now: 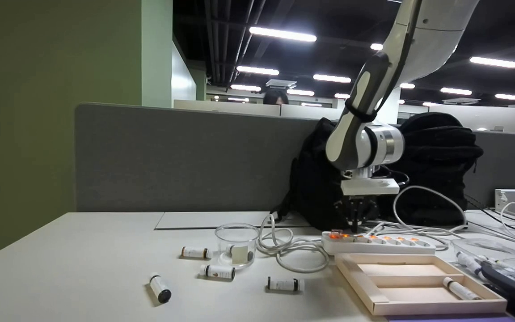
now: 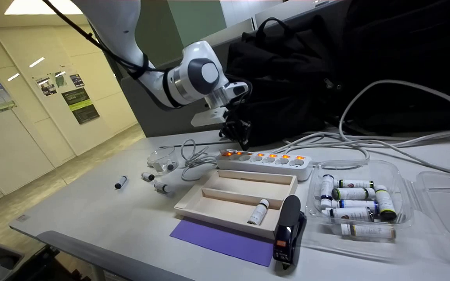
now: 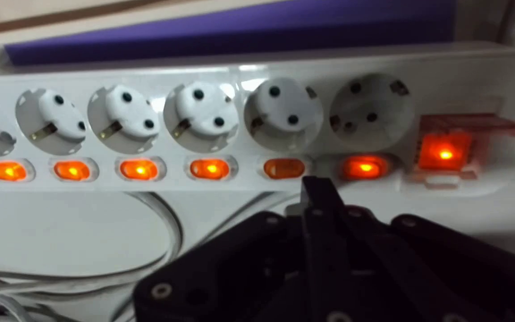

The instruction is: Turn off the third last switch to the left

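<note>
Well, glossy power strip [image 3: 244,150], oval unlit switch [image 3: 284,168], pincer [image 3: 322,184] seemingly closed

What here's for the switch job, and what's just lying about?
For the job:
power strip
its unlit switch (likely the target)
jaws (shut)

Lying about:
divided tray
small bottles
plastic cup
clear plastic box
purple sheet
backpacks
black stapler-like tool

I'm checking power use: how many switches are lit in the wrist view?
6: four small switches left of the unlit switch, one small switch right of it, and the large switch rightmost.
</note>
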